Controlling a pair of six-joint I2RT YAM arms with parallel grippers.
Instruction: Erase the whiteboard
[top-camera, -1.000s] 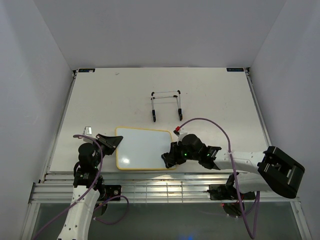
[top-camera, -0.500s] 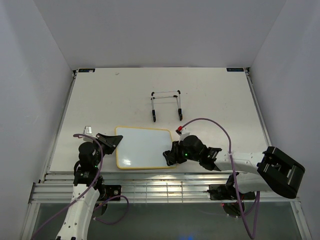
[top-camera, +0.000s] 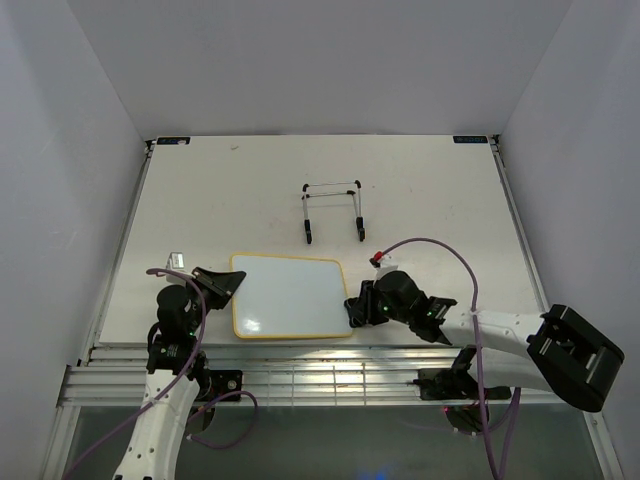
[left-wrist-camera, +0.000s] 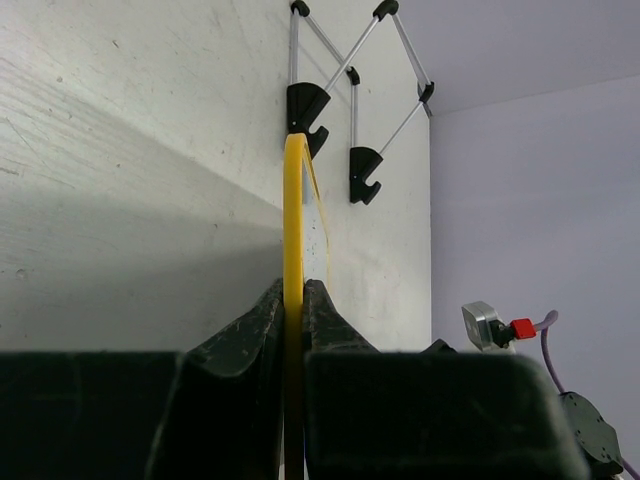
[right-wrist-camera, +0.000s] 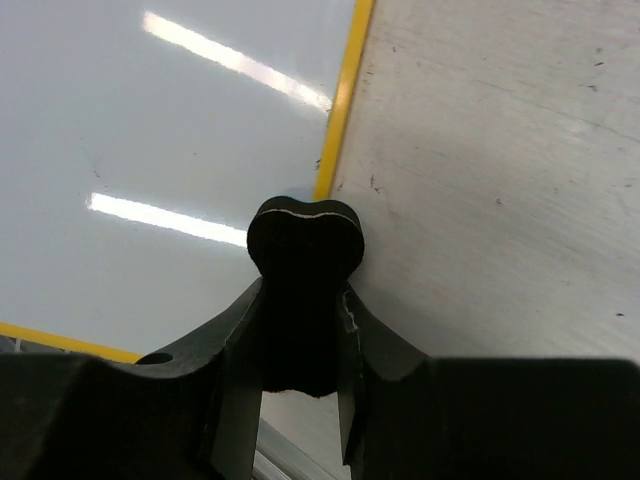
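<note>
the whiteboard (top-camera: 290, 297) is tilted over the desk (top-camera: 450, 190), its left side held up, close to the near edge and a little left of the middle. its face is shiny white, and long strips of light shine back from it. a thin yellow frame runs all around it.

the left end effector (top-camera: 222, 283) is at the board's far left corner. its two black fingers are closed tight on the yellow frame, one on each side of it. in the left wrist view the frame shows as a thin yellow line that runs straight out from between the fingers.

the right end effector (top-camera: 358, 310) is at the board's right edge, close to the near right corner. it is closed on a small black eraser (right-wrist-camera: 304, 240) with a rounded, bone-like end. the eraser sticks out past the fingertips. in the right wrist view its end sits right over the yellow frame, partly above the white face and partly above the bare desk. i cannot tell if it presses on the board or floats just above it.

a thin wire stand (top-camera: 333, 210) with black feet lies farther back on the desk, well apart from the board. a purple cable (top-camera: 430, 245) loops over the right arm.
</note>
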